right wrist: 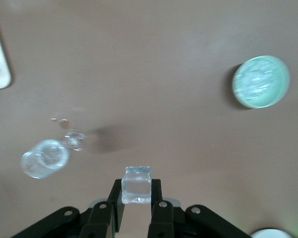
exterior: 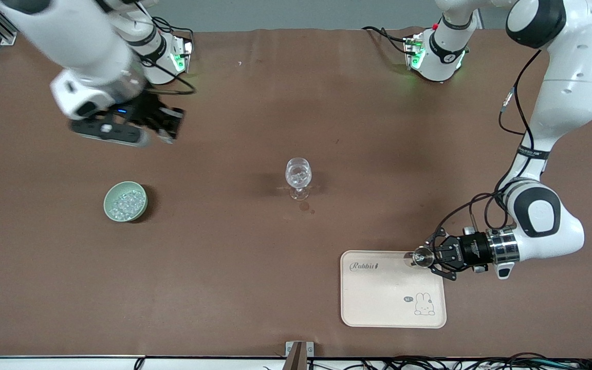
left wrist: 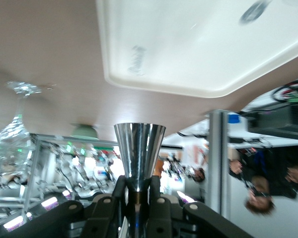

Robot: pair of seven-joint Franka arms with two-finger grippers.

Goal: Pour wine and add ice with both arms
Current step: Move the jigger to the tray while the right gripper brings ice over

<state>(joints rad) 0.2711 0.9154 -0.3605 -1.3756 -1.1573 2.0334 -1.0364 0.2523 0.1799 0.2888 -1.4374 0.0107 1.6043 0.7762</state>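
Nearest the front camera lies the cream tray (exterior: 378,303) with a rabbit drawn on it, toward the left arm's end of the table, and the left gripper (exterior: 428,257) is low over its corner, the arm reaching in sideways with its fingers clamped on the waist of the silvery jigger (exterior: 421,257). In the left wrist view the jigger (left wrist: 139,156) stands straight out from between the fingers (left wrist: 154,198), so it looks securely held; whether any wine is left in it cannot be told. If this is the set-down after pouring, the arm should bring the jigger upright, lower it until its base sits flat on the tray, and only then part the fingers, drawing back along its own line so it does not tip the cup. Farther from the camera, mid-table, stands the stemmed glass (exterior: 298,177), with a small wet mark on the brown cloth just in front of it. Toward the right arm's end of the table, the pale green bowl (exterior: 125,201) sits heaped with the ice (exterior: 125,203). Farthest, the right gripper (exterior: 160,126) hangs high over bare table between the bowl and its own base, and the right wrist view shows its fingers pinched on one clear ice cube (right wrist: 137,185). That cube is slick, so the right arm does best to travel smoothly, centre itself right over the glass (right wrist: 44,158), come down close to the rim and release gently, since a drop from height could splash or knock the slender stem over.
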